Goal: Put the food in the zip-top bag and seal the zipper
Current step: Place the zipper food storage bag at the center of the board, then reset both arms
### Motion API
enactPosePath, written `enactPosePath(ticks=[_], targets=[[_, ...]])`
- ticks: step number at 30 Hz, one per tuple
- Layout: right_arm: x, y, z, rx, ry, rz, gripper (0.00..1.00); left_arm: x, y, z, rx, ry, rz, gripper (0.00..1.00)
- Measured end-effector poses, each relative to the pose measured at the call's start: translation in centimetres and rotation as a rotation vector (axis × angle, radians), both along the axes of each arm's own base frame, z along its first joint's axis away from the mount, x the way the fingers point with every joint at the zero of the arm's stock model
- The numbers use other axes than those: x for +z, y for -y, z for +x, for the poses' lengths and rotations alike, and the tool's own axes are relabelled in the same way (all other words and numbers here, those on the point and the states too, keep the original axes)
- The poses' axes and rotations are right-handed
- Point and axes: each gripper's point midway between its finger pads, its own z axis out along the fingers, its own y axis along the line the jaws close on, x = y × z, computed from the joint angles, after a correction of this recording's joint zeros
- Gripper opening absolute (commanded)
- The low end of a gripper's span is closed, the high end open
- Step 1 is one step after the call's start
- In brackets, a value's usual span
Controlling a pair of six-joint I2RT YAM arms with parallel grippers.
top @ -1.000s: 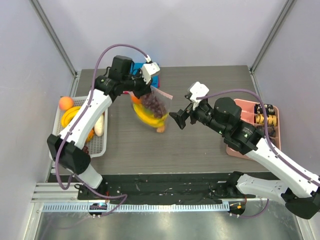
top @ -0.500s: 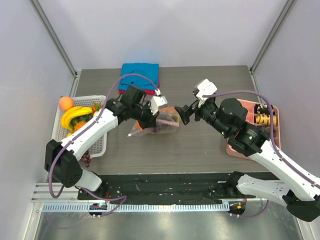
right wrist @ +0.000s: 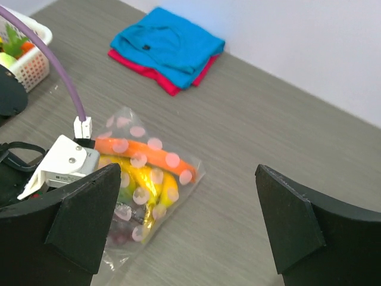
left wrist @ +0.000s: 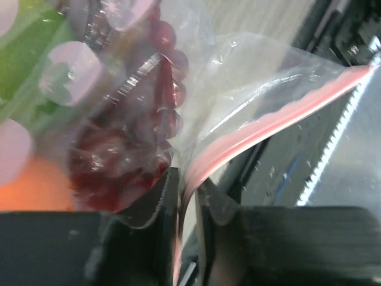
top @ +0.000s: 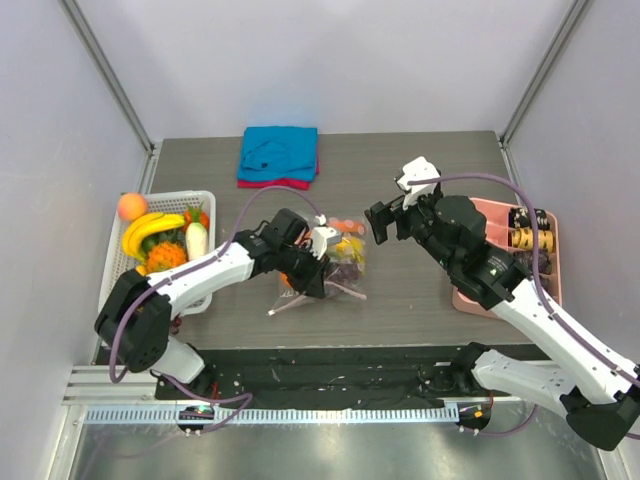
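Note:
The zip-top bag [top: 338, 262] lies flat on the table's middle, holding the food: an orange carrot piece [right wrist: 143, 154], yellow banana pieces [right wrist: 152, 185] and dark red grapes [left wrist: 128, 161]. My left gripper [top: 318, 262] is at the bag's mouth. The pink zipper [left wrist: 268, 122] runs between its jaws, which stand slightly apart, the strip lying against one finger. In the left wrist view that gripper [left wrist: 187, 190] sits at the bottom. My right gripper [top: 385, 222] hovers wide open above and to the right of the bag, with nothing between its fingertips [right wrist: 190, 220].
A folded blue-and-red cloth [top: 279, 155] lies at the table's back. A white basket [top: 165, 193] with more fruit stands at the left, an orange [top: 131, 205] at its far corner. A pink compartment tray [top: 480, 205] sits at the right edge.
My left arm swung the bag down from the back of the table onto its middle and its jaws parted a little. My right gripper rose and drew back to the right.

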Motion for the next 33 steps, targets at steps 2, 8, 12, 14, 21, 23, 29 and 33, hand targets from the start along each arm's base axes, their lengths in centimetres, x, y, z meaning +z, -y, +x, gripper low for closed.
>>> enactPosePath(ticks=[2,8,12,14,21,23,29,33], targets=[[-1.0,0.4,0.3,-0.013,-0.035,0.001,1.00,-0.6,0.4,0.6,0.016,0.010,0.010,0.37],[-3.8,1.2,1.0,-0.018,-0.165,-0.003,1.00,-1.3,0.3,1.1,-0.003,0.028,0.038,0.81],[-4.5,1.1,0.2,0.030,-0.242,0.016,1.00,3.6,0.5,1.3,-0.046,0.108,-0.017,1.00],[-4.1,0.9,-0.3,0.053,-0.263,0.040,1.00,7.2,0.3,1.6,-0.049,0.172,-0.058,1.00],[-3.0,1.7,-1.7,0.058,-0.300,0.136,0.99,18.5,-5.0,4.0,0.105,0.368,-0.149,1.00],[-2.3,2.8,-1.7,0.028,-0.293,0.175,1.00,19.1,-7.7,5.5,0.198,0.341,-0.131,1.00],[-0.9,6.2,-2.3,-0.070,-0.244,0.246,1.00,17.8,-14.8,8.5,0.503,0.258,-0.034,1.00],[-2.3,8.0,-2.9,-0.131,-0.247,0.263,1.00,16.8,-16.0,7.3,0.551,0.250,0.008,1.00]])
